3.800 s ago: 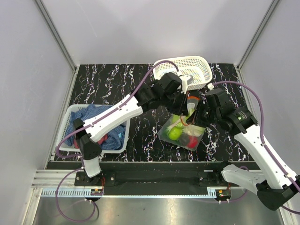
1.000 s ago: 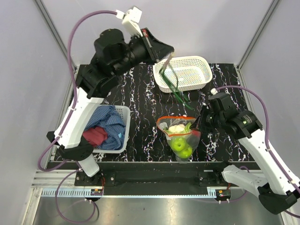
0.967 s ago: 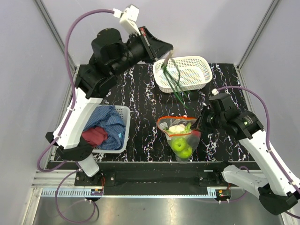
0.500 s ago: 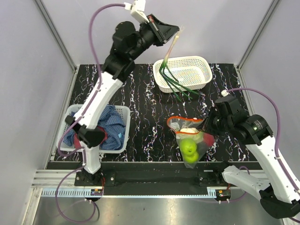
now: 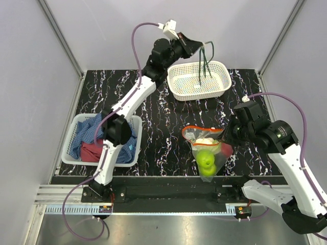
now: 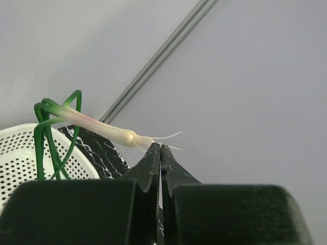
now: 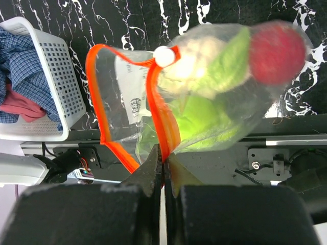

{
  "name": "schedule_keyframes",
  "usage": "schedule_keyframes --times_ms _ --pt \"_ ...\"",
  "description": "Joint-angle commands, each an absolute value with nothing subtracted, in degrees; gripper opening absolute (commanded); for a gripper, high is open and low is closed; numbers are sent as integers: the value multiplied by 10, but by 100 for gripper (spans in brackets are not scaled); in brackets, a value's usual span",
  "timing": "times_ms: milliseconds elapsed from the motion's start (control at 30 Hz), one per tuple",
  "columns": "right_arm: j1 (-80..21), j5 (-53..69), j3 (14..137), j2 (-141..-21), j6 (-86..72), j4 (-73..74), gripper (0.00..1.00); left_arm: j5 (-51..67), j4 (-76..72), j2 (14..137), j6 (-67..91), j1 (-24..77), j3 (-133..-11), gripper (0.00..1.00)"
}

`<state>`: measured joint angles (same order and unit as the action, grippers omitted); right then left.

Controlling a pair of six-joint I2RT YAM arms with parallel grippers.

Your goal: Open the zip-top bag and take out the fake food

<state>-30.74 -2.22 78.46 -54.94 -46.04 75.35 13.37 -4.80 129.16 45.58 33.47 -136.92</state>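
The zip-top bag (image 5: 223, 154) hangs above the table with its orange-red mouth open. My right gripper (image 5: 225, 135) is shut on the zip strip (image 7: 163, 122). Through the clear bag wall (image 7: 127, 84) I see fake food: lime-green fruit (image 5: 206, 161), a pale cabbage-like piece (image 7: 196, 66) and a red piece (image 7: 277, 51). My left gripper (image 5: 200, 44) is raised at the back, shut on the root end of a green onion (image 5: 206, 61). The onion's (image 6: 97, 126) green stalks dangle over the white basket (image 5: 222, 86).
A second white basket (image 5: 71, 133) at the front left holds blue and red cloths (image 5: 97, 145). The same basket (image 7: 56, 76) shows in the right wrist view. Grey walls close in the black marbled table (image 5: 153, 107) on three sides.
My left arm has swung the green onion up and to the back, from above the bag to over the white basket. The bag has shifted slightly right in my right gripper.
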Motion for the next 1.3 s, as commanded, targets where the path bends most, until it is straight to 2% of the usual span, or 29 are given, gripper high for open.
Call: schedule_keyframes --times_ms 0,233,433,500,533,567,633,667,700,733,1033,1200,1267 --pt "-309 -53 823 -554 -456 758 0 118 -147 1383 507 307 -1381 0" --pt "-309 -61 808 -572 -468 749 0 145 -162 1507 584 254 -1370 0" --pt "-308 -52 781 -583 -474 715 0 160 -123 1491 548 233 -1331 0" --pt "-308 -49 776 -593 -472 703 0 173 -115 1489 550 226 -1324 7" --pt "-308 -49 775 -598 -471 700 0 178 -109 1486 547 222 -1320 18" --pt "-308 -49 775 -603 -470 698 0 185 -104 1473 541 221 -1313 25" --pt "-308 -49 776 -618 -469 691 0 184 -88 1452 518 222 -1287 50" --pt "-308 -46 777 -622 -467 687 0 187 -78 1429 509 222 -1277 53" --pt "-308 -44 778 -631 -463 686 0 189 -68 1417 501 225 -1267 68" --pt "-308 -43 779 -635 -461 687 0 189 -55 1406 484 226 -1265 97" --pt "-308 -34 794 -649 -389 710 0 258 39 1261 443 255 -1194 98" --pt "-307 -7 798 -642 -334 721 0 243 115 1127 361 313 -1100 91" --pt "-306 17 797 -644 -304 716 0 223 144 1039 344 335 -1025 89"
